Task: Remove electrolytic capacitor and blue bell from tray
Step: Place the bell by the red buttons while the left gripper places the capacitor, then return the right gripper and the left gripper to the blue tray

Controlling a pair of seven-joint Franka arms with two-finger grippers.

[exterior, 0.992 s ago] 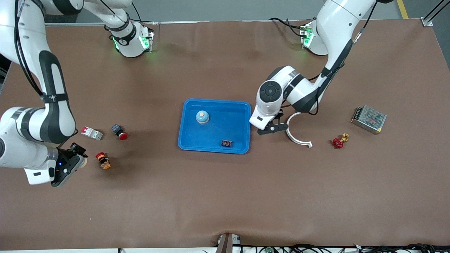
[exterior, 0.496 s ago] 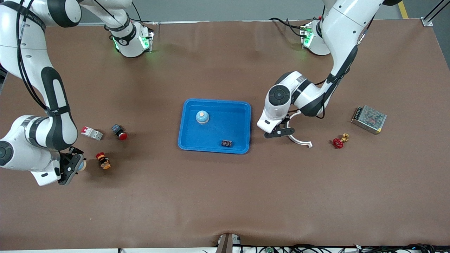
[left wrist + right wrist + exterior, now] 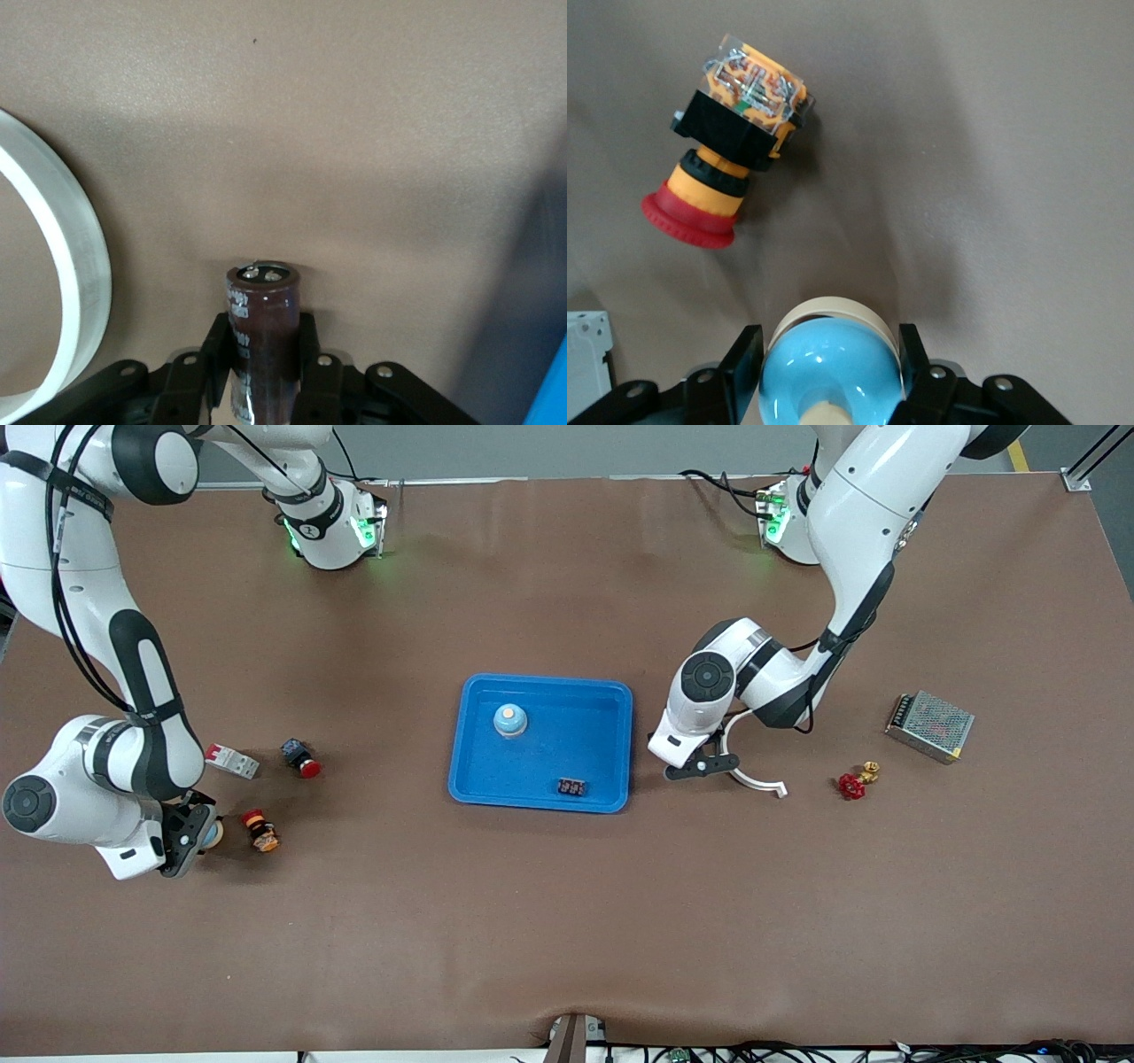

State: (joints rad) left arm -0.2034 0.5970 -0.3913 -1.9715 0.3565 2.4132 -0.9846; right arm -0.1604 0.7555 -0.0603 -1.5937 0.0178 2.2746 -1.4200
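Since the earlier frames, both arms have been drawn in: the right arm's wrist has been swung toward its base with the hand brought close to the table, and the left arm's hand has been carried from the tray's edge toward the white ring. Wide bare table (image 3: 567, 921) is left on the side nearest the front camera, while the blue tray (image 3: 567, 797) lies at the middle with open cloth around all its edges. A blue bell (image 3: 509, 720) and a small black part (image 3: 571, 786) are seen inside the tray. The left arm is bent low, its left gripper (image 3: 263, 372) held just over the table between the tray and the white ring (image 3: 753, 778), its fingers pinched on a dark capacitor (image 3: 260, 305) that is kept upright. The right gripper (image 3: 833, 372) is held low near the table's edge at the right arm's end, its fingers clamped around a second bell (image 3: 831, 367) just beside the red-and-yellow push button (image 3: 260, 829). A metal power supply (image 3: 929, 725) and a red valve (image 3: 851, 785) are left undisturbed toward the left arm's end.
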